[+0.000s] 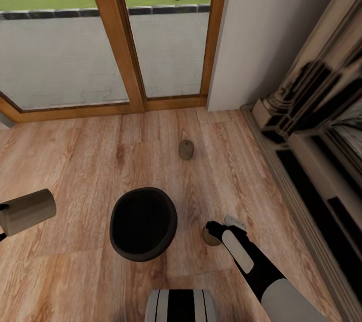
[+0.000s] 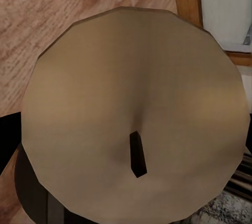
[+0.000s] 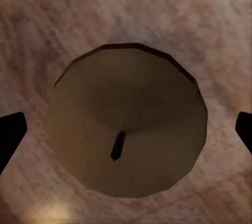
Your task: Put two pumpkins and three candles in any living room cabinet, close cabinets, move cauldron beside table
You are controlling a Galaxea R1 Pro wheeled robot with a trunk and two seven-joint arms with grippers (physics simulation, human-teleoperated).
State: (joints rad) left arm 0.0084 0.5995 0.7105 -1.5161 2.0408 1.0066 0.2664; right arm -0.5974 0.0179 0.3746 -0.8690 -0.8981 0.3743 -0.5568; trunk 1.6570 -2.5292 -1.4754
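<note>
The black cauldron (image 1: 143, 224) stands on the wood floor in front of me, mouth up. One beige candle (image 1: 186, 149) stands on the floor beyond it. A second candle (image 1: 210, 236) (image 3: 126, 124) stands to the right of the cauldron; my right gripper (image 1: 215, 231) (image 3: 126, 132) hangs over it, open, with a dark fingertip (image 3: 10, 135) on either side and a gap to the wax. At the left edge, my left gripper (image 1: 4, 216) is shut on a third candle (image 1: 29, 210) (image 2: 134, 114), held above the floor. The pumpkins, cabinet and table are out of view.
Wood-framed glass doors (image 1: 125, 35) close off the far side, with a terrace and lawn behind. A white wall corner (image 1: 251, 35) and a beige-and-black fireplace-like surround (image 1: 311, 126) run along the right. My base (image 1: 181, 306) shows at the bottom edge.
</note>
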